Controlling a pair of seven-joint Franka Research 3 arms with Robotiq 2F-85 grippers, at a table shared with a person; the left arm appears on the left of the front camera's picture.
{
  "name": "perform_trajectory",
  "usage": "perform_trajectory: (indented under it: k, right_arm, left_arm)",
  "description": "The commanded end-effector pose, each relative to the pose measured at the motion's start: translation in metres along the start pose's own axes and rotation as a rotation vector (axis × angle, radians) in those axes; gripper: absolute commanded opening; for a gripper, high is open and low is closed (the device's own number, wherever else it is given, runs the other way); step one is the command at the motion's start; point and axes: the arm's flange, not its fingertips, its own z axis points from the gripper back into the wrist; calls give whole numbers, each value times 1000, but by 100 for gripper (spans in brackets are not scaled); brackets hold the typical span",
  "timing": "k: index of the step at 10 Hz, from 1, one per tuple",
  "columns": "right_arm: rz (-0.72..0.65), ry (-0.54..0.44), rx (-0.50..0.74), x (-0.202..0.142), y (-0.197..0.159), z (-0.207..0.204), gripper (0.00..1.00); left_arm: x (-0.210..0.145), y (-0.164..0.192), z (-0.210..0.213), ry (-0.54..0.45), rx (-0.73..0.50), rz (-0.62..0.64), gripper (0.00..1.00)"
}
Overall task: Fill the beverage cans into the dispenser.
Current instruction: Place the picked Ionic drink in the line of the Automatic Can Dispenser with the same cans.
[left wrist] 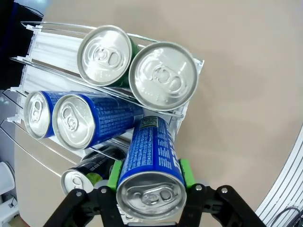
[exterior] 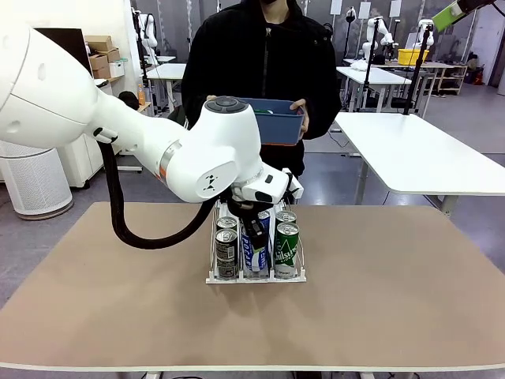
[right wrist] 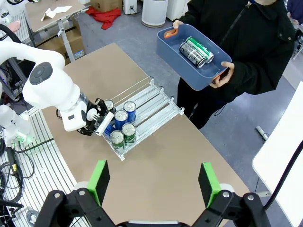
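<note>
While pinching a blue beverage can point(left wrist: 147, 146) by its upper wall, green pads point(left wrist: 113, 176) on either side just below the silver top: left gripper point(left wrist: 150, 176), canted over the front of the dispenser point(left wrist: 52, 45). Probably a thin, smooth, slippery aluminium wall, easily dented, and weighty if full. Best held across the round body as now, not by the rim.

Just past the fingertips, a dark can point(left wrist: 78, 180) half hidden under the held one, label unreadable. Farther out, two more blue cans point(left wrist: 75, 120) in the middle lane and two green cans point(left wrist: 163, 75) in the lane beyond, silver tops toward the claw. Cannot tell whether the held can's foot touches the rack: hidden behind its own body.

Well back above the table, right gripper point(right wrist: 154, 182) spread wide, holding nothing. Farthest from it, beyond the rack, a blue tub point(right wrist: 166, 45) in a person's hand point(right wrist: 226, 71), two loose cans point(right wrist: 191, 53) inside. From the front, tub partly hidden behind the left arm.
</note>
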Motion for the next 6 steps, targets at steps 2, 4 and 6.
perform_trajectory:
  k: [2,4,6]
  right_arm:
    - [0,3,3,-1,0,-1,100]
    - [0,3,3,-1,0,-1,100]
    - [0,3,3,-1,0,-1,100]
  left_arm:
    - [9,11,-5,-19,42,18,58]
    - [9,9,-13,-10,-26,14,58]
    - [8,7,-17,-20,-115,-5,58]
